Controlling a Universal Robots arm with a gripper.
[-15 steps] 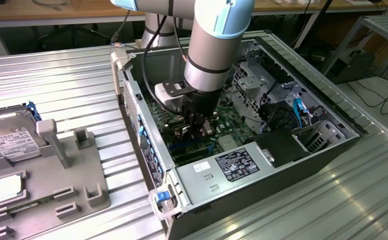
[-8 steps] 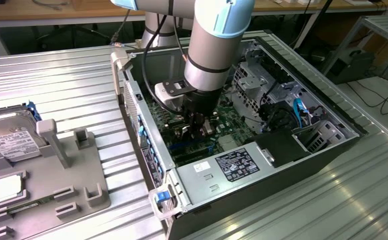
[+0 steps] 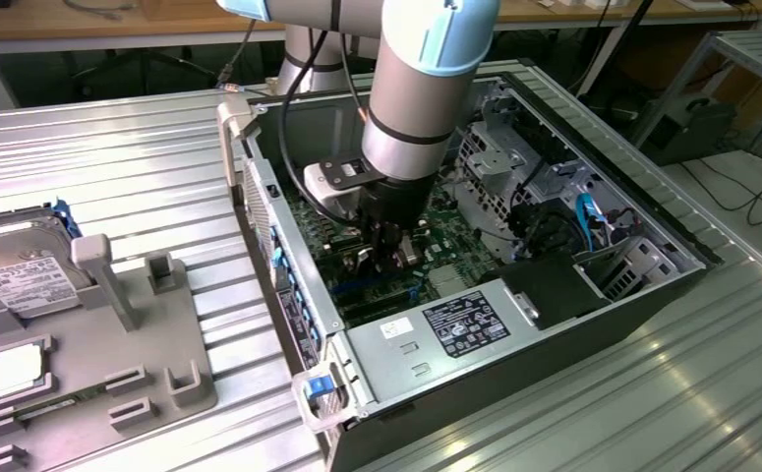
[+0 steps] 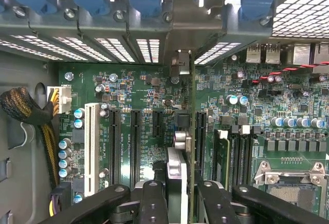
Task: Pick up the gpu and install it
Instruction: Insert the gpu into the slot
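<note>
The gpu (image 4: 181,142) stands edge-on over the green motherboard (image 4: 128,82), between two of the black expansion slots (image 4: 134,144). Its silvery end bracket (image 4: 198,26) sits against the slotted rear panel under the blue retainers. My gripper (image 4: 182,203) is shut on the card, one black finger (image 4: 153,203) on each side of it. Whether the card sits fully in its slot I cannot tell. In the exterior view the gripper (image 3: 388,246) reaches straight down into the open computer case (image 3: 643,226), and the gpu (image 3: 403,258) shows as a small silvery piece between the fingers.
A braided cable bundle (image 4: 23,111) and a white slot (image 4: 91,142) lie to one side of the card, an open processor socket (image 4: 293,183) to the other. On the exterior view's left, a grey fixture (image 3: 145,374) carries a hard drive (image 3: 14,265) and a processor chip (image 3: 14,369). A labelled power supply (image 3: 466,324) fills the case's near end.
</note>
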